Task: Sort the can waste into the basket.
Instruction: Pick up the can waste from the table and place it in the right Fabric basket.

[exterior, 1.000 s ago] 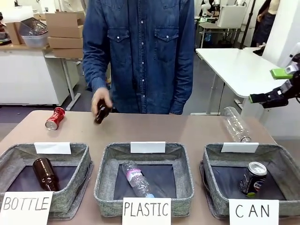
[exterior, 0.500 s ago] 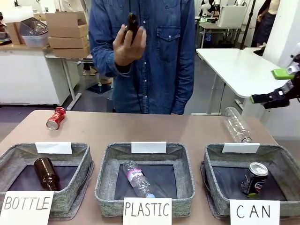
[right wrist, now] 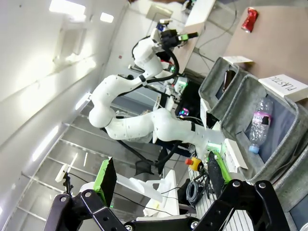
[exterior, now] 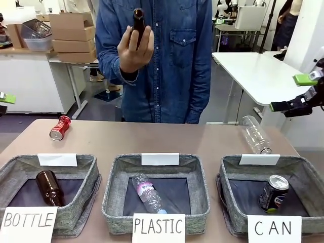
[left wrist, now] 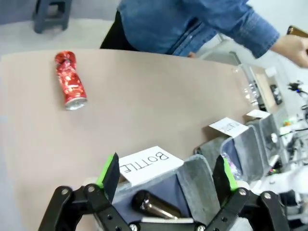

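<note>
A red can (exterior: 59, 127) lies on its side on the table at the far left, behind the BOTTLE basket. A dark can (exterior: 273, 193) stands tilted inside the grey CAN basket (exterior: 230, 169) at the right. My right gripper (exterior: 292, 92) hangs open and empty above the table's right edge, well above that basket. One green pad (exterior: 6, 97) of my left gripper peeks in at the left edge. In the left wrist view my left gripper (left wrist: 167, 172) is open over the BOTTLE basket, and the red can (left wrist: 70, 80) lies beyond it.
The person holds a brown bottle (exterior: 137, 23) up at chest height. A clear plastic bottle (exterior: 255, 134) lies on the table behind the CAN basket. The BOTTLE basket (exterior: 86, 167) holds a brown bottle (exterior: 48, 186), and the PLASTIC basket (exterior: 200, 172) holds a plastic bottle (exterior: 148, 192).
The person has lifted the brown bottle from the table up to chest height. My left gripper's pad has come into view at the left edge. The right gripper has barely moved.
</note>
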`<state>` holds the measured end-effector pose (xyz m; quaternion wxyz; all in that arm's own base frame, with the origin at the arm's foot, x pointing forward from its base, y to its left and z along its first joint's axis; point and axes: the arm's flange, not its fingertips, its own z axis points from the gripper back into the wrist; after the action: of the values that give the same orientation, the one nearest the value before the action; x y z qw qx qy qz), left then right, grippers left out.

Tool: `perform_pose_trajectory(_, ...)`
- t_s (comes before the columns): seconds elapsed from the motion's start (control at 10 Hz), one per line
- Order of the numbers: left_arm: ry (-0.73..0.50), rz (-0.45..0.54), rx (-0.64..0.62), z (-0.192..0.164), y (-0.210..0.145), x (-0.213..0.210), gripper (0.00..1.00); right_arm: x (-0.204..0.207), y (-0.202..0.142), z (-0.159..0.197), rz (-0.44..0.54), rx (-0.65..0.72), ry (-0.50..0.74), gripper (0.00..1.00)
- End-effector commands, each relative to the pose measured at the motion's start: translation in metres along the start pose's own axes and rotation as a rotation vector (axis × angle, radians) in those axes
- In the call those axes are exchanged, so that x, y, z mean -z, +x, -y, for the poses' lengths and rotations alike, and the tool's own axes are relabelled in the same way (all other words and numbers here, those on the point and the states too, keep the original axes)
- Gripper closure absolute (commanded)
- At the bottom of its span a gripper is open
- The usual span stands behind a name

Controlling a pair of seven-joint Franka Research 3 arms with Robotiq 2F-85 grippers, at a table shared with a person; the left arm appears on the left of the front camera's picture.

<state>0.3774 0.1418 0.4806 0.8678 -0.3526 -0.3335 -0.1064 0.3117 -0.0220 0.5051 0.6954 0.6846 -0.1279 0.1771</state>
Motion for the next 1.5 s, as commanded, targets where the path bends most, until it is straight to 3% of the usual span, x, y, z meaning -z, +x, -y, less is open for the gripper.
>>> perform_pose_trajectory(0.0,-0.007,0.123,-0.052,-0.013,0.006,-0.074,0.00,-0.001,0.000,0.000,-0.011,-0.028,-0.001,0.00)
perform_pose_trajectory(0.2,-0.184,0.220,-0.096,-0.017,-0.033,-0.167,0.00,-0.001,0.000,0.000,-0.011,-0.028,-0.001,0.00)
perform_pose_trajectory(0.4,-0.248,0.317,-0.091,-0.017,-0.067,-0.202,0.00,-0.001,0.000,0.000,-0.011,-0.028,-0.001,0.00)
perform_pose_trajectory(0.9,-0.276,0.191,-0.091,-0.025,-0.052,-0.171,0.00,-0.001,0.000,0.000,-0.011,-0.028,-0.001,0.00)
perform_pose_trajectory(1.4,-0.260,0.157,-0.074,-0.026,-0.046,-0.157,0.00,-0.001,0.000,0.000,-0.011,-0.028,-0.001,0.00)
